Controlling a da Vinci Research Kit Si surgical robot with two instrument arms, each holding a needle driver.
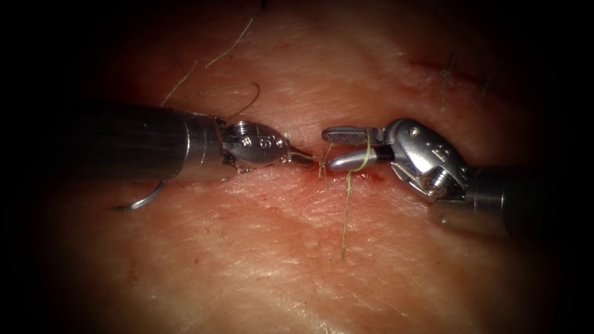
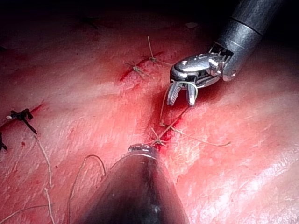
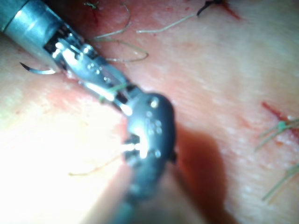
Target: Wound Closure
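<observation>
The thread (image 1: 346,210) is pinched at the knot (image 1: 322,164) by the left hand (image 1: 304,159), looped across the right hand (image 1: 343,148)'s spread jaws just right of it.

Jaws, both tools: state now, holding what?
Left tool: shut on the thread at the cut.
Right tool: open, thread draped across both jaws, gripping nothing.
Needle: lying free on the tissue, left of the cut.
</observation>
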